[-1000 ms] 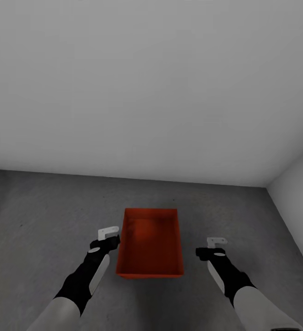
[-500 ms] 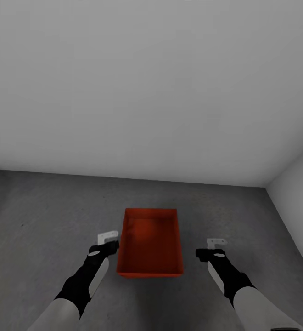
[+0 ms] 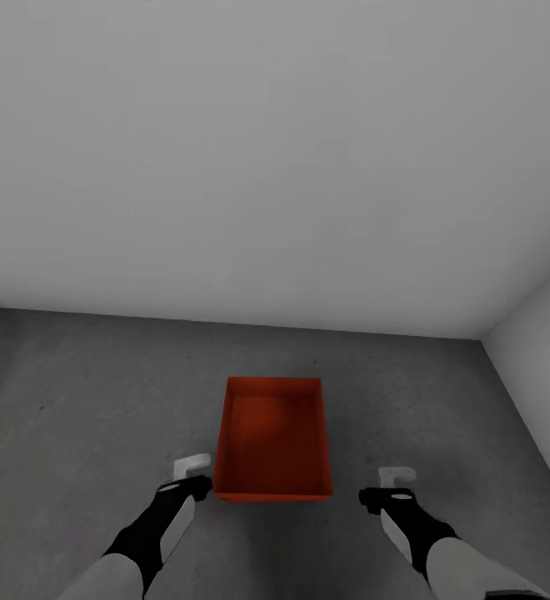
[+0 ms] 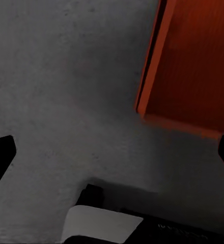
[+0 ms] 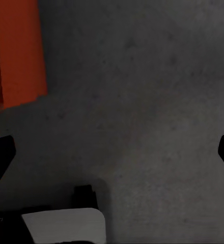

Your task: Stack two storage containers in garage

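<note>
The storage container sat on the floor between the two grippers, just beside the left gripper and farther from the right gripper; both were spread and held nothing. It looked light and rigid, best gripped by its thin side walls. The rough concrete would resist sliding. Plain white walls met in a corner beyond.
</note>
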Robot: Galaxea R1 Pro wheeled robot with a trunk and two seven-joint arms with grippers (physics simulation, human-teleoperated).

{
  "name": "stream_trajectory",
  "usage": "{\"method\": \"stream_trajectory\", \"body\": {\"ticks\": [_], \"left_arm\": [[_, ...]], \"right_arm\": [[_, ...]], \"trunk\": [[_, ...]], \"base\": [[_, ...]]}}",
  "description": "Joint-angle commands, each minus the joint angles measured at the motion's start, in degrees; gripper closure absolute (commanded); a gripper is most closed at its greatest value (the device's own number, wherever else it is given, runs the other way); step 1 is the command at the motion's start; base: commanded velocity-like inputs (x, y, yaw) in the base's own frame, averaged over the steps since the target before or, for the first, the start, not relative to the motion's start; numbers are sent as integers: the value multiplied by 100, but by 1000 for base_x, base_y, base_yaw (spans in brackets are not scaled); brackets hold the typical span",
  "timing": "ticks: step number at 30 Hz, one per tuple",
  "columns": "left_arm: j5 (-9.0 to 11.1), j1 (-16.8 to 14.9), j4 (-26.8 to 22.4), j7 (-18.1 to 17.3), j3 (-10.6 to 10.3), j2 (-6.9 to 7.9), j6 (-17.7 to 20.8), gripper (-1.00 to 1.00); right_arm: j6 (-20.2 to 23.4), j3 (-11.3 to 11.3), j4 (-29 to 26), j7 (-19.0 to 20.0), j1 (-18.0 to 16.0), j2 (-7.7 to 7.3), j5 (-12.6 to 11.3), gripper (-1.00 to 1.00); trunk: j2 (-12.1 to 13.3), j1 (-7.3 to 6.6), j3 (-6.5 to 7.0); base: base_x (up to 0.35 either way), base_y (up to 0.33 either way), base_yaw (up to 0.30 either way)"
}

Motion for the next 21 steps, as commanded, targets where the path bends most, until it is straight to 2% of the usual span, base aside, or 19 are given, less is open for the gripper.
{"method": "stream_trajectory", "body": {"ticks": [1, 9, 12, 17, 21], "left_arm": [[68, -4, 61, 53, -39, 6, 20, -100], [322, -2, 857, 45, -36, 15, -29, -100], [363, -2, 1301, 44, -38, 40, -271, -100], [372, -2, 1960, 44, -42, 51, -690, -100], [377, -2, 2557, 46, -49, 55, -992, -100]], "right_arm": [[-17, 17, 62, -17, -2, -2, -5, -100], [-239, 34, 745, -11, 1, -53, -9, -100], [-399, 36, 1167, -11, 3, -59, -7, -100], [-760, 37, 1421, -14, 38, -72, -6, -100], [-877, 39, 1472, -19, 369, -79, -4, -100]], "trunk": [[-10, 3, -8], [-10, 3, -8], [-10, 3, -8], [-10, 3, -8], [-10, 3, -8]], "base": [[0, 0, 0], [0, 0, 0], [0, 0, 0], [0, 0, 0], [0, 0, 0]]}}
